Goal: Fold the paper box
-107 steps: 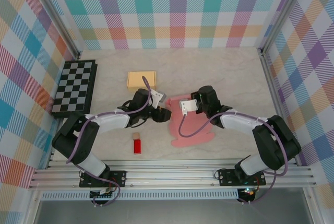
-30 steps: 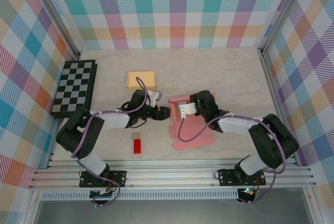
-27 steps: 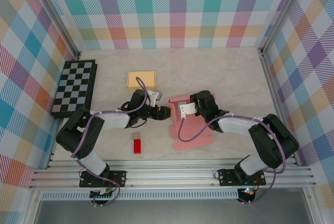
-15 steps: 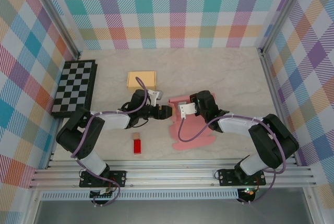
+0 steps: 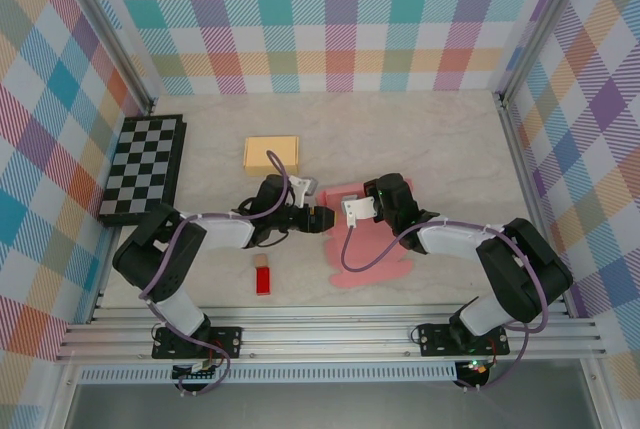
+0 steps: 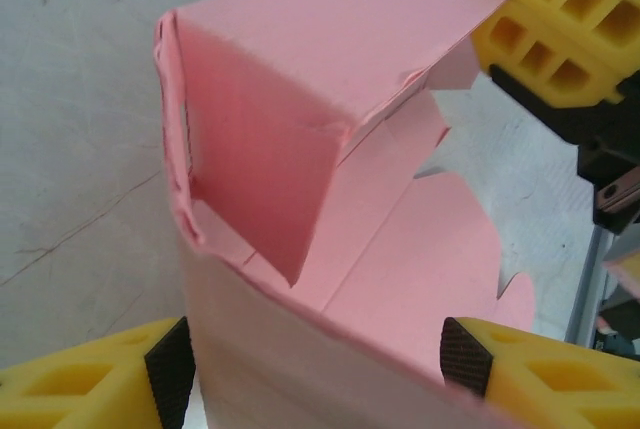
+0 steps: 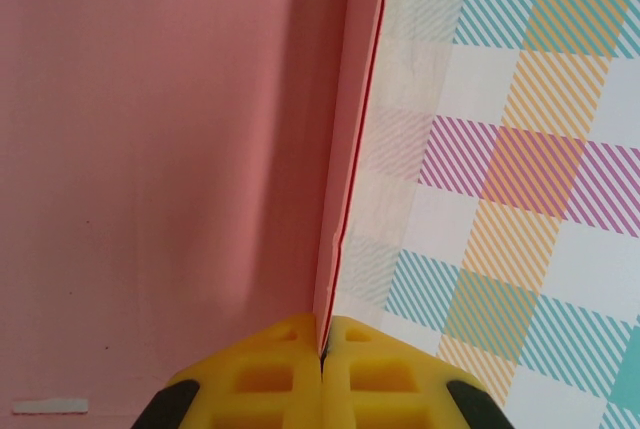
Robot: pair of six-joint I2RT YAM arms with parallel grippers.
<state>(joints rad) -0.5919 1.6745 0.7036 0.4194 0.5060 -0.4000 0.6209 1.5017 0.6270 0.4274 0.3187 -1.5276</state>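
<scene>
The pink paper box (image 5: 372,247) lies partly folded on the table's middle, one side wall raised. In the left wrist view the box (image 6: 300,99) stands close up, its near wall rising between my left fingers. My left gripper (image 6: 318,359) is open and straddles that wall, at the box's left end (image 5: 322,217). My right gripper (image 7: 322,344) is shut on the thin upper edge of a pink panel (image 7: 170,149). The same right gripper (image 5: 350,199) sits at the middle of the box's back edge, and its yellow fingers (image 6: 555,34) pinch the top flap.
A chessboard (image 5: 143,169) lies at the far left. A flat yellow block (image 5: 271,153) sits behind the left gripper. A small red piece (image 5: 263,279) lies near the front. Plaid walls (image 5: 330,19) close in the back and both sides.
My left gripper has slid a little right, so the box's wall now stands between its fingers. The right gripper keeps its hold and has hardly moved.
</scene>
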